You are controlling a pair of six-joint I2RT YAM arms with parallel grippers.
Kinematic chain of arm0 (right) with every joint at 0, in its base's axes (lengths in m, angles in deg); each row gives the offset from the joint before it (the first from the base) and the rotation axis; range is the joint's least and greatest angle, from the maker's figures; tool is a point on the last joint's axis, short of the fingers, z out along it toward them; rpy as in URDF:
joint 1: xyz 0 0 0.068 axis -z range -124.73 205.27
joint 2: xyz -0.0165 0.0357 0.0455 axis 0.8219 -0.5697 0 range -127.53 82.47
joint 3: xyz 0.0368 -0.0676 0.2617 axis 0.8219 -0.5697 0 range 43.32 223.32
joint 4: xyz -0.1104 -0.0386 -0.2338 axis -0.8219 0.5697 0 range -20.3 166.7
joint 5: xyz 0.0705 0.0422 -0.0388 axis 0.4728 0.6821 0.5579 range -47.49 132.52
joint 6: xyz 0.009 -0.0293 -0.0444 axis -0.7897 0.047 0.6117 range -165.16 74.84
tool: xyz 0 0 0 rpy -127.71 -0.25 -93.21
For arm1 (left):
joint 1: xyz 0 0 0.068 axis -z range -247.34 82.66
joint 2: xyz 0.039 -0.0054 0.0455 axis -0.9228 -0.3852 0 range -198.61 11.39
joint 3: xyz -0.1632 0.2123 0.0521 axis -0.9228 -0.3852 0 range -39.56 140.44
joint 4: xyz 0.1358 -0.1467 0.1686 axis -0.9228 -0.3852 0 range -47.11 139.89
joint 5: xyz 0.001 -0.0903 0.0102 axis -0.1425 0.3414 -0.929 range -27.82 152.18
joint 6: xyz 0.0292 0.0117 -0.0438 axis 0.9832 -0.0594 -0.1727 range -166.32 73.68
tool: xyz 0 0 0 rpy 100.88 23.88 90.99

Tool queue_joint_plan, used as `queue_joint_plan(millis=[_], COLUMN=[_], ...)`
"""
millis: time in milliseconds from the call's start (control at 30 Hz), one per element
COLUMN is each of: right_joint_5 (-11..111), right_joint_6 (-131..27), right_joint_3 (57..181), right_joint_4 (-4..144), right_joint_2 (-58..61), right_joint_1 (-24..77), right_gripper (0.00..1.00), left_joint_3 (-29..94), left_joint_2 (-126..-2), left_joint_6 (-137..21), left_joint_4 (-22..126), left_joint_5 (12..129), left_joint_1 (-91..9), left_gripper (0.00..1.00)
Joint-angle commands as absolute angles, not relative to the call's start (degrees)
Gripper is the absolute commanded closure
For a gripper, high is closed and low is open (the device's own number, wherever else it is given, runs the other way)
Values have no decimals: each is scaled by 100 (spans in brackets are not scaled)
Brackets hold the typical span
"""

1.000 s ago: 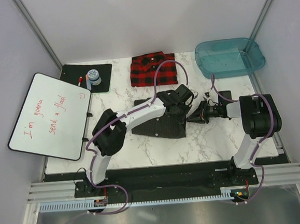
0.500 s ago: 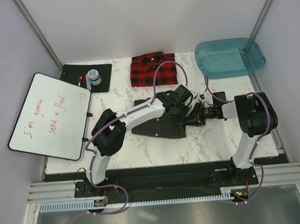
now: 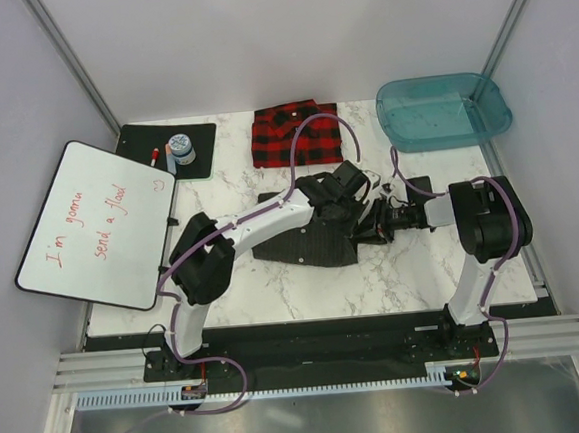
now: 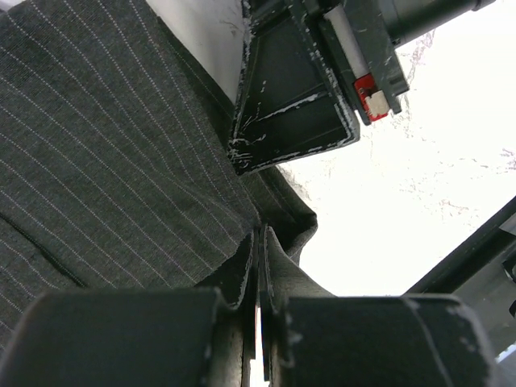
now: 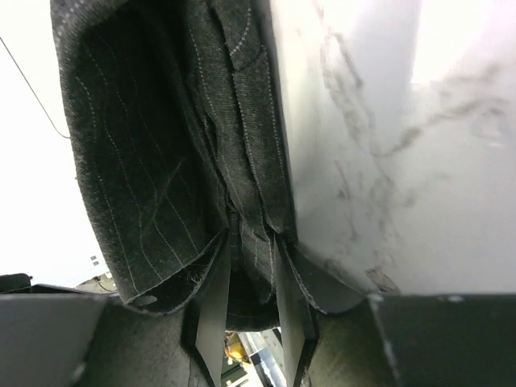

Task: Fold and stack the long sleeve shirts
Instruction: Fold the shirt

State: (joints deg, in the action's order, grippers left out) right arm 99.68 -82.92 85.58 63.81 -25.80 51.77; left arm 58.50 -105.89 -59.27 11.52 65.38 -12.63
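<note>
The pinstriped shirt [image 3: 307, 243] is dark charcoal with fine pale lines. The plaid shirt [image 3: 296, 136] is checked in red and black. The tub [image 3: 444, 110] is translucent teal. The table [image 3: 375, 280] is white marble with grey veins. The whiteboard [image 3: 94, 222] bears red handwriting, and the mat [image 3: 135, 140] is black.

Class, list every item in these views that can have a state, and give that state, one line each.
plaid shirt: folded, at the far edge of the table.
pinstripe shirt: partly folded, mid-table.
left pincer: shut on the pinstripe shirt.
right pincer: cloth folds sit inside it; grip unclear.
teal tub: upright, looks empty.
whiteboard: written on.
</note>
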Motion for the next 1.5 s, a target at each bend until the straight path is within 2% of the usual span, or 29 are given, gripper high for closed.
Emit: queue_joint_plan(millis=[0, 233, 433, 500, 533, 700, 733, 767, 867, 933, 967, 1033, 1067, 1233, 1467], right_joint_5=[9824, 9885, 9929, 9920, 9920, 9921, 9825, 9728, 9595, 9621, 9622, 9657, 9657, 9657, 9701], right_joint_6=[-8498, -8822, -8833, -8709, -8657, -8095, -7806, -7656, -7321, -7198, -7145, -7092, -7031, -6855, -6521], right_joint_3=[8665, 8673, 8778, 8858, 8884, 9235, 9288, 9315, 9411, 9534, 9543, 9578, 9579, 9710, 9860], right_joint_4=[5977, 5670, 5536, 5809, 5818, 6845, 7308, 7452, 7760, 7927, 7937, 7954, 7972, 8138, 8446], right_joint_2=[-2519, -2721, -2774, -2783, -2783, -2590, -2468, -2423, -2589, -2860, -2932, -3046, -3055, -3082, -3091], right_joint_1=[5053, 4947, 4912, 4903, 4903, 4903, 4912, 4903, 4903, 4886, 4886, 4868, 4859, 4859, 4859], right_gripper=[64, 66, 82, 92, 100, 100, 100, 100, 100, 100, 100, 100, 100, 100, 100], left_joint_3=[5791, 5729, 5624, 5519, 5492, 5378, 5369, 5325, 5211, 5062, 4844, 4562, 4247, 3384, 3444], left_joint_2=[-10331, -10313, -10235, -10155, -10138, -10164, -10173, -10164, -10024, -9673, -9515, -9015, -8830, -8161, -8677], left_joint_6=[-5793, -5819, -5845, -5871, -5872, -5942, -5968, -6003, -6065, -6013, -5977, -5654, -5521, -4879, -4738], left_joint_4=[1324, 1385, 1456, 1500, 1535, 1544, 1553, 1544, 1474, 1447, 1430, 1412, 1403, 1324, 1034], left_joint_5=[6631, 6702, 6684, 6684, 6684, 6544, 6543, 6543, 6867, 7246, 7307, 7580, 7615, 8397, 8925], left_joint_1=[-1276, -1276, -1285, -1294, -1294, -1408, -1460, -1531, -1926, -2303, -2435, -2831, -2971, -4236, -5301], left_gripper=[98, 98, 98, 98, 98, 98, 96, 87, 70, 65, 56, 49, 38, 32, 34])
